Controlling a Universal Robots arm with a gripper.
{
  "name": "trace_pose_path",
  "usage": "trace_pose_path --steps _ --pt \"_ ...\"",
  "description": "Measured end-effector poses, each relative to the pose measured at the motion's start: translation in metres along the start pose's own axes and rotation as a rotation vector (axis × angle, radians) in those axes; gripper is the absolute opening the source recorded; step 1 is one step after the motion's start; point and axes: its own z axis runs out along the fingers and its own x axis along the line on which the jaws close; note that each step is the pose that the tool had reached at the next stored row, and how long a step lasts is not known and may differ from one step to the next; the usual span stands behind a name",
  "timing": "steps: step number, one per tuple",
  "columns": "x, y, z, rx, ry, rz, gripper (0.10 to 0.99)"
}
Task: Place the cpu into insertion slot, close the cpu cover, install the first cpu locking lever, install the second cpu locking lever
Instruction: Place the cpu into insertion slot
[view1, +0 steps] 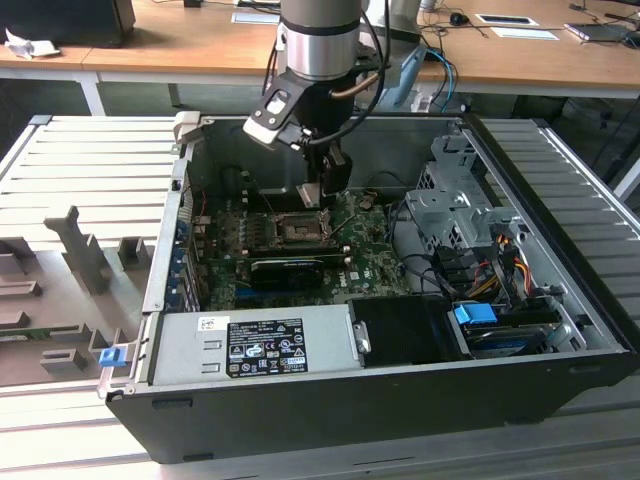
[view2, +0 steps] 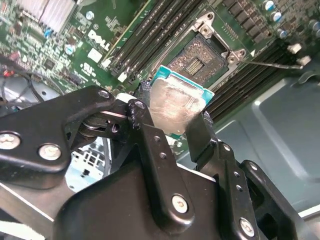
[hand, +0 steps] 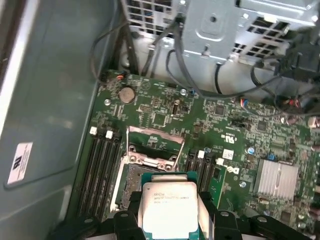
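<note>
Open black computer case (view1: 350, 415) | black two-finger gripper (view2: 168, 116) pinches small square silvery-topped cpu (view2: 177, 102) by opposite edges, aloft | black metal-rimmed insertion slot (view1: 297, 229) about 7 o'clock of gripper in exterior view, apparently empty | chip judged light, stiff, fragile underneath: edge-hold suits.

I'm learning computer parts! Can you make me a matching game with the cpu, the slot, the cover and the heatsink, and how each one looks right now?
Things:
1. cpu
2. slot
3. cover
4. heatsink

States:
A. swung open, off the slot
B. silver and ribbed
C. empty
D. held in the gripper, above the slot

Pairs: 1-D, 2-C, 3-A, 4-B
</note>
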Motion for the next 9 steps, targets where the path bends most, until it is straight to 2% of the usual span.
trace_pose_path --steps 5,7,9 --pt "0.0001 -0.0008 0.0104 -0.001 -0.0067 0.075 0.529" --pt "0.0001 -0.0011 0.0137 -0.001 -0.0081 0.077 0.529" --pt "0.0001 -0.0017 0.0202 -0.001 -0.0082 0.078 0.529"
